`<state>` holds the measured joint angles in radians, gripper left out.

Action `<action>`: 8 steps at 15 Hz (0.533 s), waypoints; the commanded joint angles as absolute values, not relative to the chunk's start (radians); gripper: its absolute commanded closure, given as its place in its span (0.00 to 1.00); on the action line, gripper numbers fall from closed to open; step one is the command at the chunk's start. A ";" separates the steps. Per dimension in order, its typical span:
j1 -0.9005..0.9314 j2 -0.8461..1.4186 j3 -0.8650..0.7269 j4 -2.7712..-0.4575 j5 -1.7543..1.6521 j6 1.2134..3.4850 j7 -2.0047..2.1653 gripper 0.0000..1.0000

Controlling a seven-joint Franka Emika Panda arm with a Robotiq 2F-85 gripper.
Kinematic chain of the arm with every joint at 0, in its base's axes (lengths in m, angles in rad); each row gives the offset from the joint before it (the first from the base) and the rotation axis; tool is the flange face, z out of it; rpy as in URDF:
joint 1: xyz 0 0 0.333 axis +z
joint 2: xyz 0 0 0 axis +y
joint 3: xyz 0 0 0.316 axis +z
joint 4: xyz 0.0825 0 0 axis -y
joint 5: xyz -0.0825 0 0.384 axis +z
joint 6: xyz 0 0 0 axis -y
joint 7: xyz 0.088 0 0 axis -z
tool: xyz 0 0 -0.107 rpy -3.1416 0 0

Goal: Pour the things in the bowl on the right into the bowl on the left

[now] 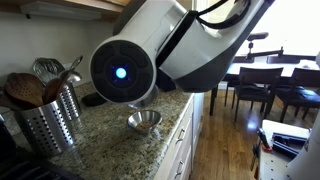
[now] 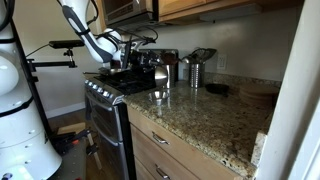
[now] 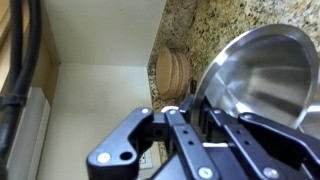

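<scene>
In the wrist view my gripper (image 3: 185, 105) is shut on the rim of a shiny steel bowl (image 3: 262, 80), which is tilted and fills the right side. I cannot see anything inside it. A second small steel bowl (image 1: 144, 121) stands on the granite counter and also shows in an exterior view (image 2: 158, 96). In that view my gripper (image 2: 128, 62) hangs above the counter, left of the counter bowl. In an exterior view the arm's joint (image 1: 122, 72) hides the gripper.
A perforated steel utensil holder (image 1: 50, 122) with wooden spoons stands on the counter; it also shows near the back wall (image 2: 195, 70). A round wooden object (image 3: 172, 70) lies on the granite. Dining chairs (image 1: 255, 85) stand behind.
</scene>
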<state>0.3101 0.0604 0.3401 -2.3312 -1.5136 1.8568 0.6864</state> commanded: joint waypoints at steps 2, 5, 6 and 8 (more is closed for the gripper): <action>0.297 0.045 0.316 -2.342 -1.485 1.855 0.695 0.98; 0.263 0.028 0.275 -2.327 -1.460 1.854 0.690 0.98; 0.250 0.023 0.260 -2.321 -1.454 1.855 0.687 0.98; 0.225 0.012 0.233 -2.309 -1.428 1.863 0.680 0.98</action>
<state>0.2553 0.0555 0.2615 -2.3105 -1.4648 1.8573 0.6864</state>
